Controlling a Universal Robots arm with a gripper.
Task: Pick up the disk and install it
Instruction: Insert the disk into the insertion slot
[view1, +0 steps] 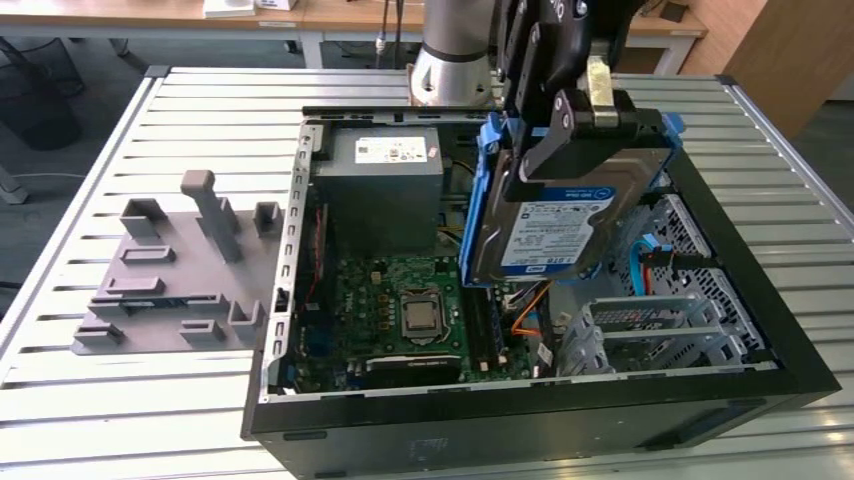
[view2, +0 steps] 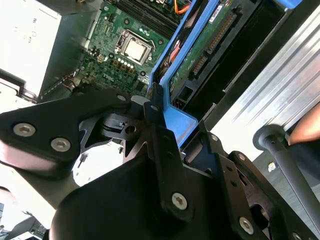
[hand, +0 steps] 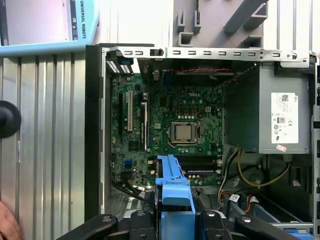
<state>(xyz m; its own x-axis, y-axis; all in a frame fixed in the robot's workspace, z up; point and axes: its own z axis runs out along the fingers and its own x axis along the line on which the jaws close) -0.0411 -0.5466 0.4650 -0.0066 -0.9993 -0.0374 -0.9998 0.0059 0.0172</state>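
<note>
Exterior view: black jaws grasp the top edge of the silver-metal disk in its blue plastic frame (view1: 558, 228), holding it upright above the open black computer case (view1: 534, 420), right of the green motherboard (view1: 387, 300). The case stands on the slatted metal desk (view1: 134, 410).

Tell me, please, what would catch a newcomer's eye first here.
The blue-framed disk hangs nearly upright in the end effector above the open computer case in the exterior view. Inside lies the green motherboard; a grey fixture plate sits on the exterior view's left.
</note>
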